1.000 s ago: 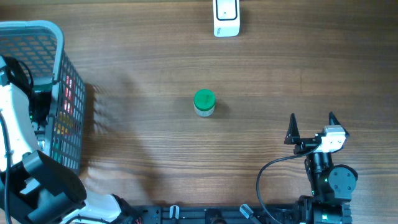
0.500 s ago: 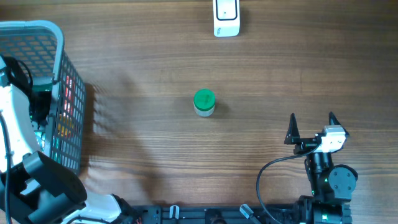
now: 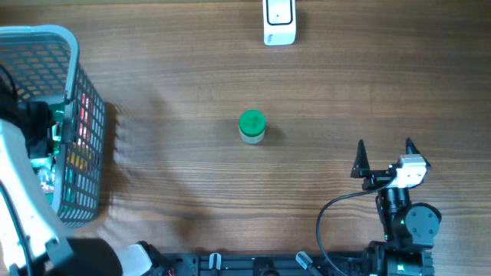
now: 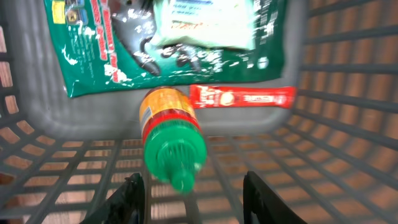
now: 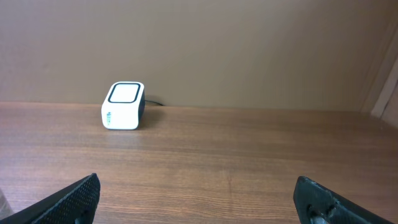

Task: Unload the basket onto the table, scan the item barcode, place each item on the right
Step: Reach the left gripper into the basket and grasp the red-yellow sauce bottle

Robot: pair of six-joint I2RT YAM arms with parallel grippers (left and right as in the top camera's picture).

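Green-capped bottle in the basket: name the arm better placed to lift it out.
Left. The left claw is inside the basket, bottle below its fingers; the right claw stands open across the table.

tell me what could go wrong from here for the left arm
1. The left gripper is above the tapered green cap of the bottle; a firm grip isn't clear, so it may slip on lifting.
2. The mesh walls of the basket sit close around the fingers and could snag.
3. The green-lidded jar stands near the path to the scanner and could be knocked.
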